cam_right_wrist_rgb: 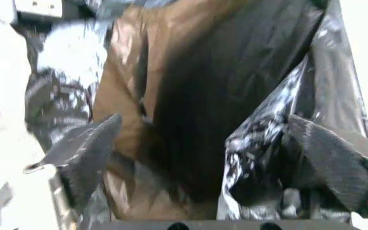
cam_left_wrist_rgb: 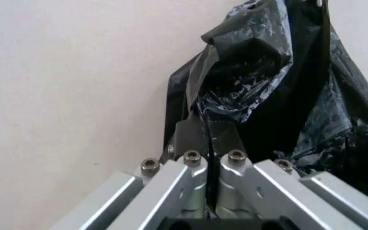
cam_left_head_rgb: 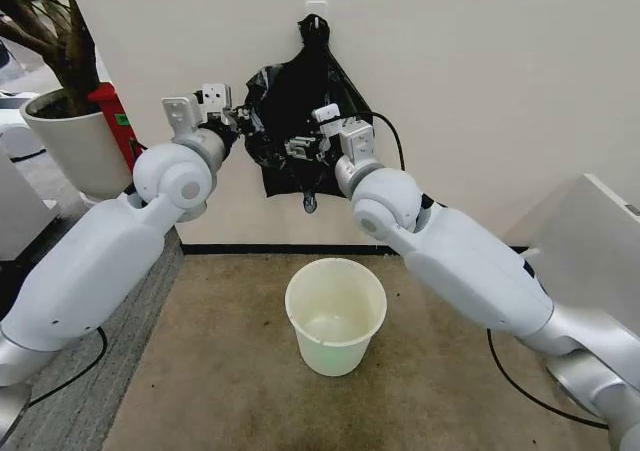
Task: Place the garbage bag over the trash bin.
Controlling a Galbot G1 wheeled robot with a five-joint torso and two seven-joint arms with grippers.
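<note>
Thin glossy black plastic is what I'm dealing with: the garbage bag (cam_left_head_rgb: 300, 121) hangs crumpled against the white wall (cam_left_head_rgb: 480, 91), above the trash bin (cam_left_head_rgb: 335, 314) and well apart from it, its top caught on a small hook (cam_left_head_rgb: 316, 19). I judge it nearly weightless, limp and slippery, likely to cling to itself, so the sensible hold is the edge of its mouth, one grip on each side, to spread it wide. Starting left of the bin, a white plant pot (cam_left_head_rgb: 75, 141) stands by the wall with something red (cam_left_head_rgb: 112, 111) beside it. My left gripper (cam_left_head_rgb: 240, 121) is at the bag's left edge; in the left wrist view its fingers (cam_left_wrist_rgb: 197, 139) are pressed together with a fold of film pinched between them. My right gripper (cam_left_head_rgb: 305, 149) sits against the bag's middle, and in the right wrist view its fingers (cam_right_wrist_rgb: 85, 148) stand wide apart with loose plastic bunched between them, not clamped. The bin sits upright on brown carpet (cam_left_head_rgb: 220, 371), unlined. A black cable (cam_left_head_rgb: 510, 371) hangs from my right arm, right of the bin.
</note>
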